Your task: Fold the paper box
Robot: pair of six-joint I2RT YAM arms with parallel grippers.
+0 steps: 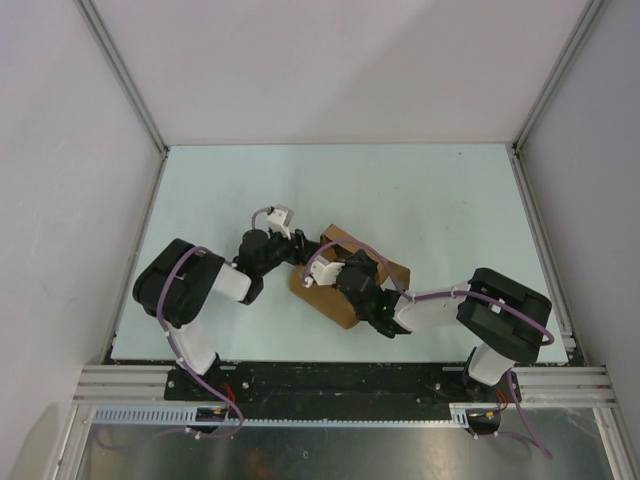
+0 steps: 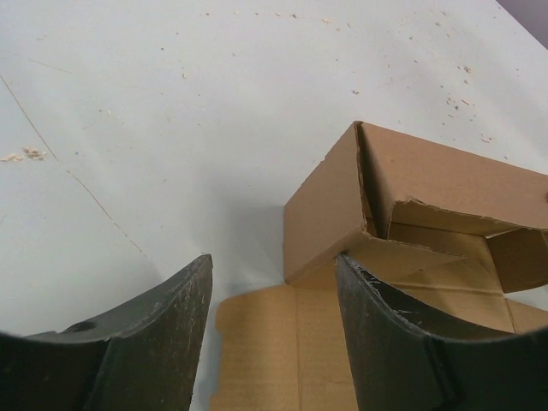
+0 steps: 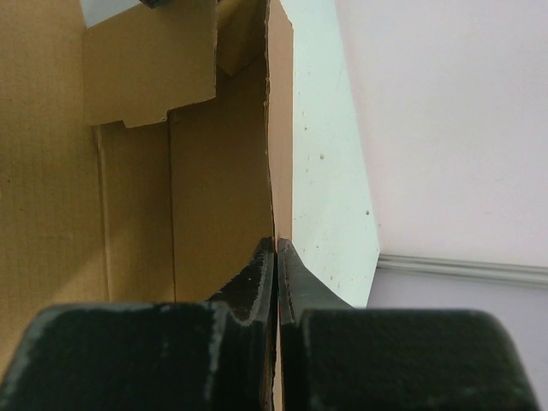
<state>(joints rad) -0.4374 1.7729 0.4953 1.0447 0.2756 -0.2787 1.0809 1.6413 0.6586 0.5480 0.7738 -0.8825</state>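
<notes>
The paper box (image 1: 322,298), plain brown cardboard, lies partly raised at the middle of the table between both arms. In the left wrist view one upright wall (image 2: 325,214) stands at a corner, with a flat flap (image 2: 282,342) lying on the table under my jaws. My left gripper (image 2: 274,261) is open above that flap, its right finger (image 2: 385,325) close beside the wall's corner; nothing is pinched. My right gripper (image 3: 276,244) is shut on the thin top edge of a side wall (image 3: 214,171), with the box's inside to its left.
The pale green table (image 1: 440,200) is fenced by white walls and metal rails (image 1: 540,230) at the back and both sides. Small paper crumbs (image 2: 24,155) lie scattered on the surface. Both arm bases sit on the black bar (image 1: 340,380) at the near edge.
</notes>
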